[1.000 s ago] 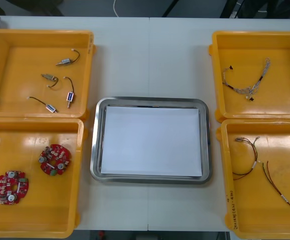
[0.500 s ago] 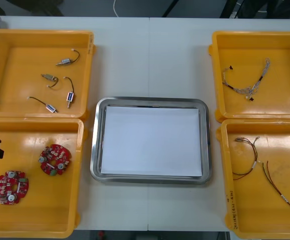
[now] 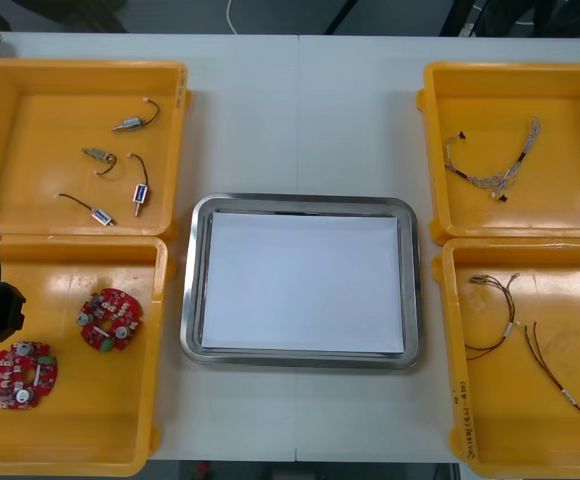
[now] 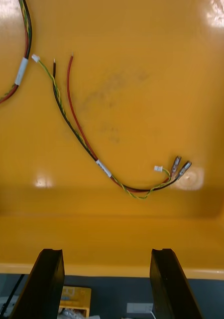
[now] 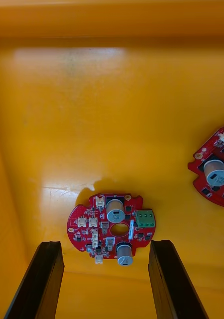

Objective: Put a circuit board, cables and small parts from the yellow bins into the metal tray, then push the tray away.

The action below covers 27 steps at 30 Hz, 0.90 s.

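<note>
The left gripper [image 5: 106,244] hangs spread over the near-left yellow bin [image 3: 80,430], straddling a round red circuit board [image 5: 112,227]; its thin scalloped edge and raised metal cans could, I judge, let it skid on the glossy plastic floor; the right gripper [image 4: 104,251], also spread, hovers at the near-right bin [image 4: 112,234] by limp red and yellow cables [image 4: 87,144]; the shiny-rimmed metal tray [image 3: 192,300] sits between the bins.

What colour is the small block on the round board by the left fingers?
Green block on the round red circuit board; left wrist view.
</note>
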Tool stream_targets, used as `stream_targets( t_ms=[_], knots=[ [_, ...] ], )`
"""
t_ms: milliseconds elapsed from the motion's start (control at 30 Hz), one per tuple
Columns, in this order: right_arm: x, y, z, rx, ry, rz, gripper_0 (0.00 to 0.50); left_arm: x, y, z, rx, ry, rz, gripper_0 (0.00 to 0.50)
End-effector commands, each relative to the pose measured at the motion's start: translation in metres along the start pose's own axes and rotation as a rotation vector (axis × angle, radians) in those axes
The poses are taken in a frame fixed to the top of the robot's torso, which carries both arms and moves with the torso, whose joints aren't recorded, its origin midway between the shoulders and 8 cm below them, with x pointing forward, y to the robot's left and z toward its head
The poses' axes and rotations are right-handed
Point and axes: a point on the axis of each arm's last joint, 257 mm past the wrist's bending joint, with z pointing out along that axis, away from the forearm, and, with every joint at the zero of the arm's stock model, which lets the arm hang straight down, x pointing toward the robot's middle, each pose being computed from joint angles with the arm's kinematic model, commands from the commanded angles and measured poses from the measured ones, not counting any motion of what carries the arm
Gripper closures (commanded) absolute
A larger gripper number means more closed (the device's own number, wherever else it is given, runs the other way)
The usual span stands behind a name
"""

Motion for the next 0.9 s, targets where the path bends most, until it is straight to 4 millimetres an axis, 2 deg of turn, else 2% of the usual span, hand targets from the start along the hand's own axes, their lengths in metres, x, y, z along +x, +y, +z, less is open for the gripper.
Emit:
stream_targets(
  t_ms=[33, 167, 467, 600, 900],
  knots=[
    [-0.001, 0.009, 0.005, -0.008, -0.038, -0.078, 0.0, 0.007, 0.004, 0.002, -0.034, 0.003, 0.073, 0.0],
    [-0.005, 0.014, 0.012, -0.017, -0.071, -0.104, 0.0, 0.01, 0.002, 0.006, -0.042, 0.003, 0.075, 0.0],
    [0.002, 0.02, 0.032, -0.023, -0.104, -0.143, 0.0, 0.012, -0.001, 0.023, -0.046, 0.005, 0.057, 0.0],
    [-0.001, 0.018, 0.04, -0.023, -0.121, -0.186, 0.0, 0.012, -0.001, 0.03, -0.044, 0.0, 0.048, 0.0],
    [-0.004, -0.004, 0.057, 0.005, -0.138, -0.311, 0.0, 0.021, 0.0, 0.035, -0.041, 0.008, 0.041, 0.0]
  ],
)
